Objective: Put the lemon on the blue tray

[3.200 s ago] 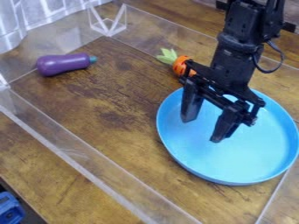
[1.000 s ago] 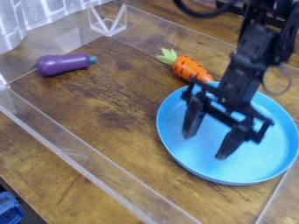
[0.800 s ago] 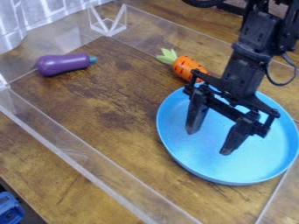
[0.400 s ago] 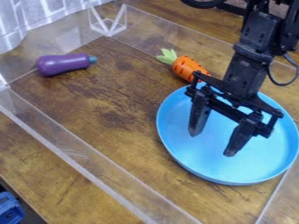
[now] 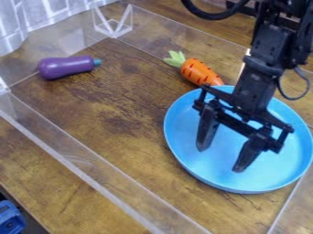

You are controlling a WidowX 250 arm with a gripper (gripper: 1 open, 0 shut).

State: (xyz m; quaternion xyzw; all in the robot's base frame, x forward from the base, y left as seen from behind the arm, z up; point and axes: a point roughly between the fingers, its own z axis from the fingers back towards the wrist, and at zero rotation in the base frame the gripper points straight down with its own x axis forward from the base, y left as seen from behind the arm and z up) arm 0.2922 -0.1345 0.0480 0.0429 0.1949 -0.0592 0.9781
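Note:
The blue tray [image 5: 202, 155] lies at the right on the wooden table, a big round plate with a shallow rim. My gripper [image 5: 226, 148] hangs over its middle, pointing down, open, with nothing between its black fingers [image 5: 206, 133]. No lemon shows in the camera view; it is hidden or out of view.
An orange carrot [image 5: 196, 69] with a green top lies just behind the tray. A purple eggplant [image 5: 66, 66] rests at the far left. Clear acrylic walls [image 5: 73, 163] fence the table at the front and left. A clear stand [image 5: 115, 20] is at the back.
The gripper has shifted slightly left and toward the front over the tray, still open. Carrot and eggplant have not moved.

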